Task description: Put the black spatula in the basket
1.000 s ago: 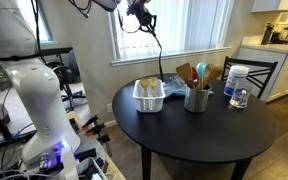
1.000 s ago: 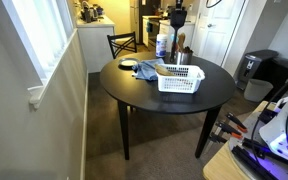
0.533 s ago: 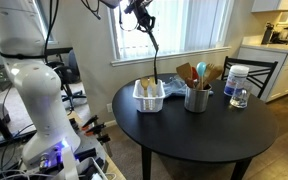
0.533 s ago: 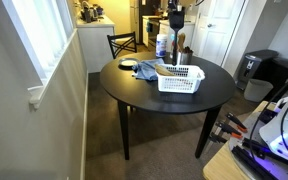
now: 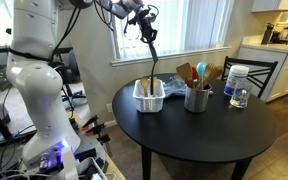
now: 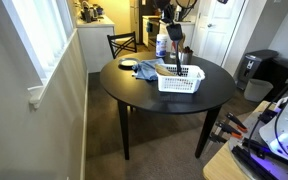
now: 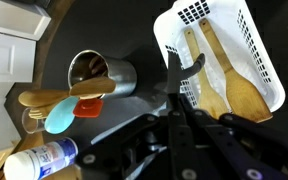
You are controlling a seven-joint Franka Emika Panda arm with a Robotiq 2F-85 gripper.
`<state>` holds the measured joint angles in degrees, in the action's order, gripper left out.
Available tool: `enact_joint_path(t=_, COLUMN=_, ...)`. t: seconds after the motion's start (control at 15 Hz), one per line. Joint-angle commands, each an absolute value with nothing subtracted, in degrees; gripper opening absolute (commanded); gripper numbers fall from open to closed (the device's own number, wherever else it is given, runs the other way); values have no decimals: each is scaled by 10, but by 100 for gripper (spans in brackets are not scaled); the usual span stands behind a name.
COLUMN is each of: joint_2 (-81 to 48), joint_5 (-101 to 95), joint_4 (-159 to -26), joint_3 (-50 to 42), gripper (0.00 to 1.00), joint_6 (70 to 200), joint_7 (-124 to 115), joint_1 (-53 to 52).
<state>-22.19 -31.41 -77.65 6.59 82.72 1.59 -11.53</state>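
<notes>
black spatula (image 7: 172, 80): all black
basket (image 7: 259, 55): white, slotted grid pattern on walls, light-brown wooden utensils (image 7: 232, 85) inside
pot (image 7: 119, 75): grey metal, holds brown wood handles plus teal spatula head (image 7: 57, 118)
table (image 5: 209, 135): plain black top
bottle (image 5: 237, 80): white, blue label

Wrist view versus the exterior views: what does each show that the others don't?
Only the wrist view looks down into the basket, plainly showing two wooden utensils lying inside. Only the exterior views show the whole round table, a chair and the robot's white arm. Both show the black spatula held by the gripper at the basket, beside the grey pot.
</notes>
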Motion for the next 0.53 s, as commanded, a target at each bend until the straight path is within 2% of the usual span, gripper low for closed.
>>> enact_joint_path(t=0.0, joint_2=-286, joint_5=-316, joint_4=-722, joint_3=46, gripper=1, joint_6=775, joint_7=10, joint_1=-127)
enact_joint_path(t=0.4, joint_2=-356, joint_5=-315, joint_4=-678, joint_3=29, gripper=1, joint_6=742, joint_7=23, joint_1=-135)
enact_joint_path(t=0.47, joint_2=-363, joint_5=-314, joint_4=-673, joint_3=29, gripper=18, joint_6=739, joint_7=31, joint_1=-136)
